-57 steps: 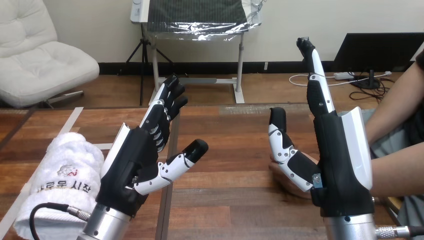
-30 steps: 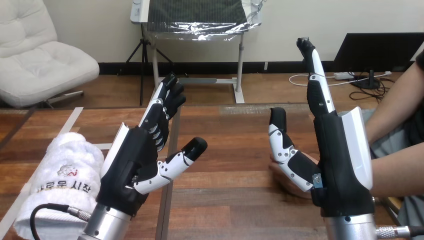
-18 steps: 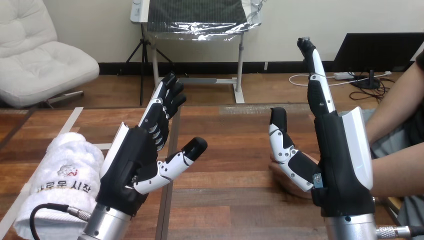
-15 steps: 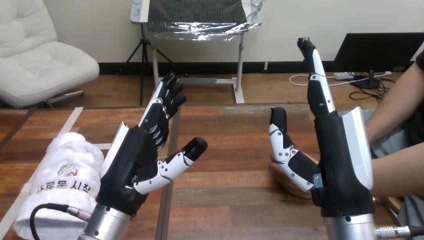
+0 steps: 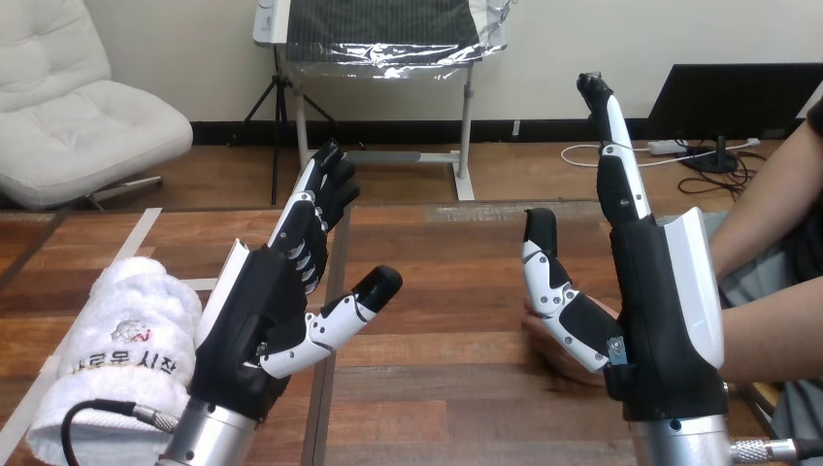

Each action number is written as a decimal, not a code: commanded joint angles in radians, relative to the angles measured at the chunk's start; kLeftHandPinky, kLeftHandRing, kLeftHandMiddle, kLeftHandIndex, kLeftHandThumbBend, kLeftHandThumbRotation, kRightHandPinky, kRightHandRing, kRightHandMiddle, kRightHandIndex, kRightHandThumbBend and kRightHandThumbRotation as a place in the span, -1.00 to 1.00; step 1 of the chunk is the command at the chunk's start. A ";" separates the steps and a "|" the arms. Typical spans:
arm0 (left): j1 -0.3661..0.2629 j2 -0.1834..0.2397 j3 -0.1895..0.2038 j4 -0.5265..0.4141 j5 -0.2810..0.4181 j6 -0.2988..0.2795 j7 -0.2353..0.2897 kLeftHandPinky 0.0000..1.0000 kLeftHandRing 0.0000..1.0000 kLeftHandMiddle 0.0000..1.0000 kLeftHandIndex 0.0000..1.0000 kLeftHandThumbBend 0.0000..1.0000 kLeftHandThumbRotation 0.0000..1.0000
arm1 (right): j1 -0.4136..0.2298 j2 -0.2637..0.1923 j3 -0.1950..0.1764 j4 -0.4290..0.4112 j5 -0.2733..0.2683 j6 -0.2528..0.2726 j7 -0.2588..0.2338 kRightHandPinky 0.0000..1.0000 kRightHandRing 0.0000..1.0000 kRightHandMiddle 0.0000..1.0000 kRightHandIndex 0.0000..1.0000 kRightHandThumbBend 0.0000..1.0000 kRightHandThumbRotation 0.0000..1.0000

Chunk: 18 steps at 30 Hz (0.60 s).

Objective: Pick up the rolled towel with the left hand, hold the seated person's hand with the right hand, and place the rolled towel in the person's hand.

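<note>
Held left hand (image 5: 257, 320) up, fingers released, beside towel (image 5: 126, 296) at lower left; right hand (image 5: 665, 311) unclenched before person's hand (image 5: 536, 335), lower right.

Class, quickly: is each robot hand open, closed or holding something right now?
Left hand: open, holding nothing, beside the rolled towel.
Right hand: open, holding nothing; the person's hand lies just behind it.

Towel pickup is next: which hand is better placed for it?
Left. The left hand is open right beside the rolled towel; the right hand stands far across, by the person's hand.
</note>
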<state>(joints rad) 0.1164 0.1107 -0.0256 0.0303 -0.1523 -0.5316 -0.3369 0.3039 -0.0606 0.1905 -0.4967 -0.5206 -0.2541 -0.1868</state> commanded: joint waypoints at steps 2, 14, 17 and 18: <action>-0.004 -0.039 0.012 -0.079 0.057 -0.024 0.079 1.00 0.95 0.97 0.99 0.28 -0.31 | -0.044 0.014 -0.009 -0.019 -0.006 -0.006 -0.010 1.00 1.00 1.00 1.00 -1.00 -1.00; 0.042 -0.097 0.051 -0.155 0.381 -0.047 0.348 0.99 0.98 1.00 1.00 0.22 -0.44 | -0.045 0.013 -0.010 -0.017 0.012 -0.009 -0.005 1.00 1.00 1.00 1.00 -1.00 -1.00; 0.048 -0.115 0.064 -0.171 0.472 -0.044 0.432 0.95 0.95 0.99 0.97 0.26 -0.52 | -0.047 0.012 -0.010 -0.014 0.014 -0.011 -0.004 1.00 1.00 1.00 1.00 -1.00 -1.00; 0.049 -0.116 0.064 -0.175 0.489 -0.039 0.447 0.95 0.95 0.99 0.97 0.27 -0.53 | -0.047 0.011 -0.011 -0.014 0.014 -0.011 -0.003 1.00 1.00 1.00 1.00 -1.00 -1.00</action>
<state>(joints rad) 0.1884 0.0219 0.0082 -0.0722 0.2439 -0.5570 0.0110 0.3040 -0.0610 0.1878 -0.4968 -0.5146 -0.2541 -0.1865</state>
